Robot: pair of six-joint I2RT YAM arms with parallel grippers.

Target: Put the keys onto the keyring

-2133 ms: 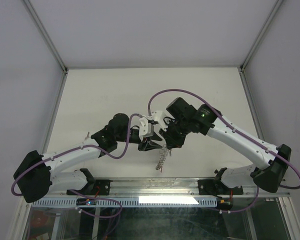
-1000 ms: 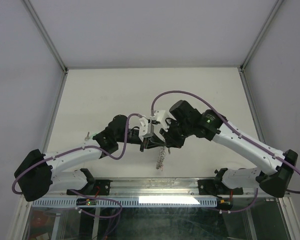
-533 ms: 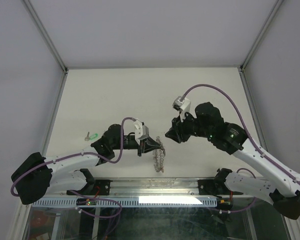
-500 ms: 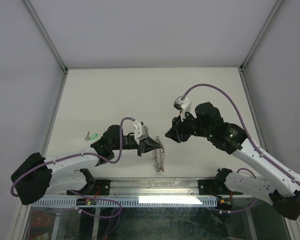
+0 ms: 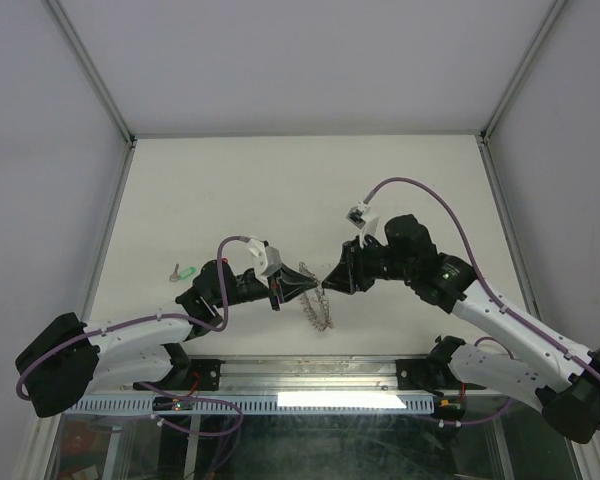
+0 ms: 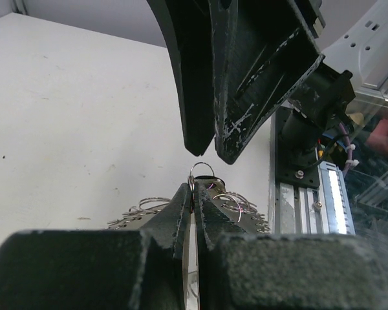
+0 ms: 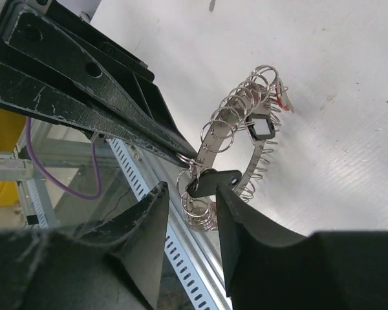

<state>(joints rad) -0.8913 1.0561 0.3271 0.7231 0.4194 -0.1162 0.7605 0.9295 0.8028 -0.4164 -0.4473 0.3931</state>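
Observation:
My left gripper (image 5: 302,287) is shut on a small split loop of the keyring (image 5: 316,306), which hangs from it well above the table. The left wrist view shows its jaws (image 6: 195,194) pinched on that loop (image 6: 201,174), with the right fingers (image 6: 246,84) right above. My right gripper (image 5: 329,280) is open, its tips (image 7: 193,194) either side of a black-headed key (image 7: 213,182) hanging on a loop. The grey keyring (image 7: 211,137) also carries a second black key (image 7: 261,127) and a red one (image 7: 282,98). A green key (image 5: 186,271) lies on the table, left.
The white table (image 5: 280,190) is walled by white panels at the back and sides. A metal rail (image 5: 310,372) with the arm bases runs along the near edge, below the hanging ring. The left gripper's fingers (image 7: 84,84) cross the right wrist view.
My right gripper let go, pulled away to the right, then came back to the ring's tip. My left arm turned a little with the ring, uncovering the green key.

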